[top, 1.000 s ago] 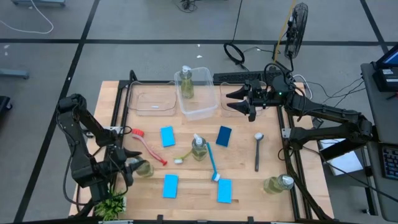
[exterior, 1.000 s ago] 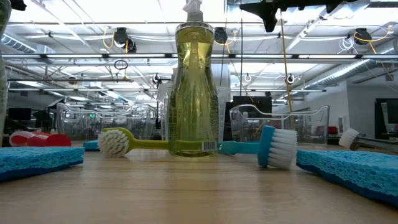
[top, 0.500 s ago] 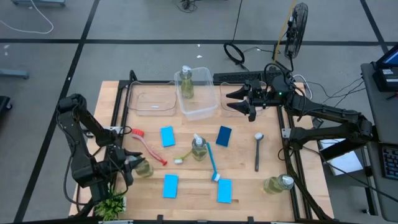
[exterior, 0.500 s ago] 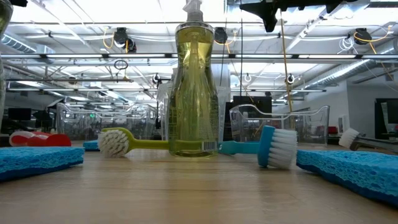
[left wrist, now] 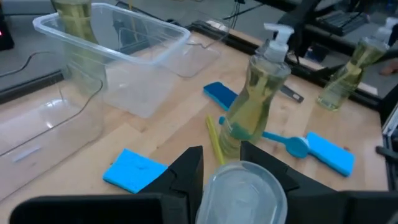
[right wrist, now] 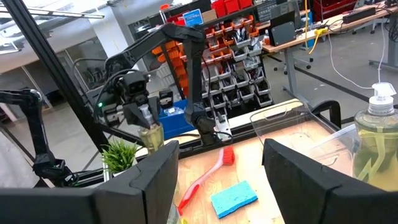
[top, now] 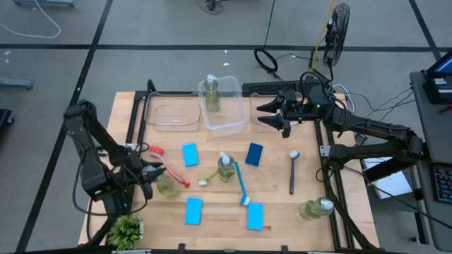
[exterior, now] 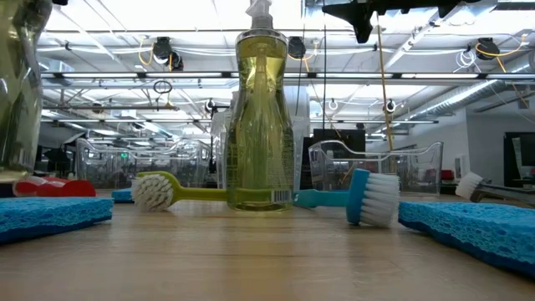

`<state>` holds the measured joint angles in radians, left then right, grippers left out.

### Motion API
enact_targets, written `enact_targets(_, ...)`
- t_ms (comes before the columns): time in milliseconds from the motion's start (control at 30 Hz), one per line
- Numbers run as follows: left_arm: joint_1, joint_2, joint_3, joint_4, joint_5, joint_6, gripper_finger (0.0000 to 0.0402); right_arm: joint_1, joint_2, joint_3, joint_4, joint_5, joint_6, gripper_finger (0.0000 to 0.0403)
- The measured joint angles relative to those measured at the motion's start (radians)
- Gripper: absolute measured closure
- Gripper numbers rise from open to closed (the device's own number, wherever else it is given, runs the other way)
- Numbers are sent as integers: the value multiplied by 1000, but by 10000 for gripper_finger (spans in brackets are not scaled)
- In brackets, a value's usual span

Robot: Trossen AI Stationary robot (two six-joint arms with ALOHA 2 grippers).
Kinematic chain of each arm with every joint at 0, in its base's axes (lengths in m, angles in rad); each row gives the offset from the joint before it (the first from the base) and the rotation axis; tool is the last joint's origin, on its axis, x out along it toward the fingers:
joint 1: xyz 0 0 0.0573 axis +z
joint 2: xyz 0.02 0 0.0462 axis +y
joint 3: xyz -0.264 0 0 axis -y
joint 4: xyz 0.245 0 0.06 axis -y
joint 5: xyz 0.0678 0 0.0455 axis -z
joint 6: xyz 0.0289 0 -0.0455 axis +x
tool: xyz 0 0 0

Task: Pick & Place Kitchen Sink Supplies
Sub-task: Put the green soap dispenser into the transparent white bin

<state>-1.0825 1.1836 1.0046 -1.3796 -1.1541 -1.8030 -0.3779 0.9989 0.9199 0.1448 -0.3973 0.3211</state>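
Bench: wooden bench (top: 282, 204), near-left corner holds a small plant (top: 127, 230).
Left tool: left tool (top: 150, 180) clamped on a bottle (top: 167, 186), lifted off the bench at near left.
Right tool: right tool (top: 272, 116) held wide, empty, above the far right bin (top: 263, 121).
Middle: another bottle (top: 225, 168) stands upright at centre, blue brush (top: 241, 185) and yellow brush (top: 210, 176) beside it.
Far: third bottle (top: 211, 94) inside a bin (top: 229, 116).
Sponges: blue sponges (top: 193, 210) lie scattered near.

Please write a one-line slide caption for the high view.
Left gripper lifts a pump bottle; right gripper waits open.
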Motion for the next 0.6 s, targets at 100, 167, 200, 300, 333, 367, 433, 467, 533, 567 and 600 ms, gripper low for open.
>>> enact_targets(100,15,-41,0,12,-39,3,303,0,0,0,0,0,0,183)
enact_targets(167,30,-67,0,33,-76,4,303,0,0,0,0,0,0,184)
enact_targets(200,39,-80,0,50,-98,11,303,0,0,0,0,0,0,184)
enact_targets(300,77,-117,1,129,-146,97,303,4,1,0,2,-1,-4,183)
enact_targets(333,93,-130,1,164,-155,144,303,10,5,0,8,-1,-12,183)
enact_targets(367,109,-142,1,206,-159,198,303,18,10,0,16,0,-21,183)
enact_targets(433,146,-169,5,290,-155,322,303,34,17,0,25,-1,-38,183)
enact_targets(467,165,-179,14,333,-150,395,303,44,23,0,40,-2,-48,183)
enact_targets(533,200,-200,35,422,-143,544,303,62,39,0,74,-2,-63,183)
enact_targets(567,218,-208,50,467,-137,629,303,69,45,0,86,-2,-74,183)
enact_targets(600,236,-215,65,512,-130,714,303,76,52,0,103,-2,-83,183)
